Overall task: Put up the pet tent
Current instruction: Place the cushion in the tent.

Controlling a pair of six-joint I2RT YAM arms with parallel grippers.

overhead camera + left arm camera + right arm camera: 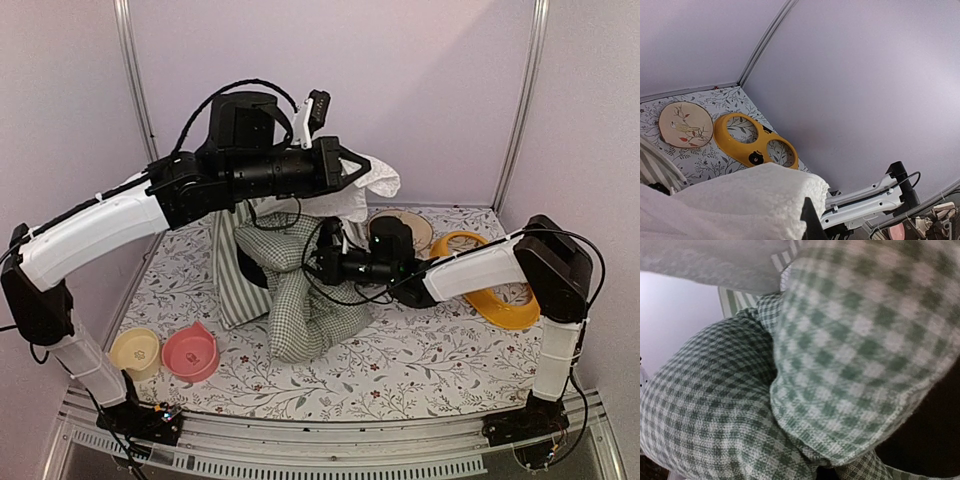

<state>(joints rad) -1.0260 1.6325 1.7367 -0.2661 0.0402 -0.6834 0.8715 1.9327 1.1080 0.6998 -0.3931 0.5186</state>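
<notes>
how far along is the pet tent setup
Partway. The pet tent stands, its striped cloth taut. In hand: the left gripper holds its white lace up high; the right gripper seems to pinch the gingham cushion. Left: putting the cushion in the tent and letting go of the lace.

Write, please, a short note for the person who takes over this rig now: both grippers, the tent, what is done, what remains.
The left gripper is shut on the white lace of the tent and holds it high above the table.
The right gripper is low and looks shut on the checked cushion, which is bunched up in front of the tent.
The tent's striped cloth is taut and the tent is standing.
Done: the tent is standing.
Left: free the cushion, put it in the tent and let go of the lace.
</notes>
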